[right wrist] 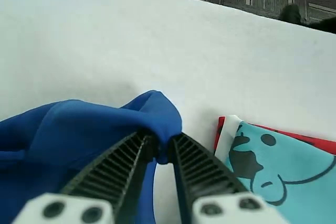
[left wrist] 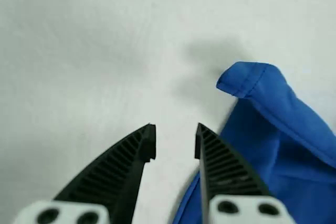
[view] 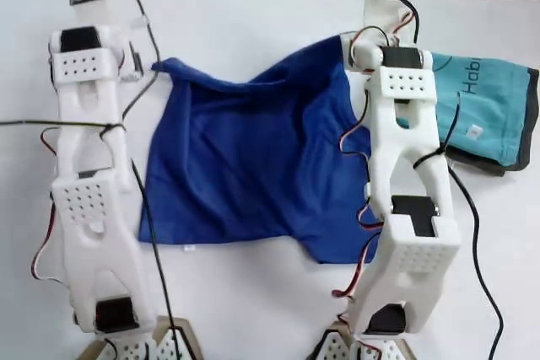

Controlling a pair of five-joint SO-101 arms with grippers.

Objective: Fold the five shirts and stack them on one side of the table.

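While the blue shirt (view: 253, 166) sprawls soft and rumpled across the middle of the white table (view: 253, 309), the left arm (view: 89, 174) lies along one side and the right arm (view: 413, 174) along the other, partly covering a folded teal shirt (view: 494, 103). Left wrist now: the left gripper (left wrist: 175, 141), ribbed black fingers slightly parted with nothing between them, hovers just beside a curled blue corner. Right wrist: the right gripper (right wrist: 163, 148) pinches a smooth blue fold, with the teal shirt near and a red cloth edge (right wrist: 217, 137) under it.
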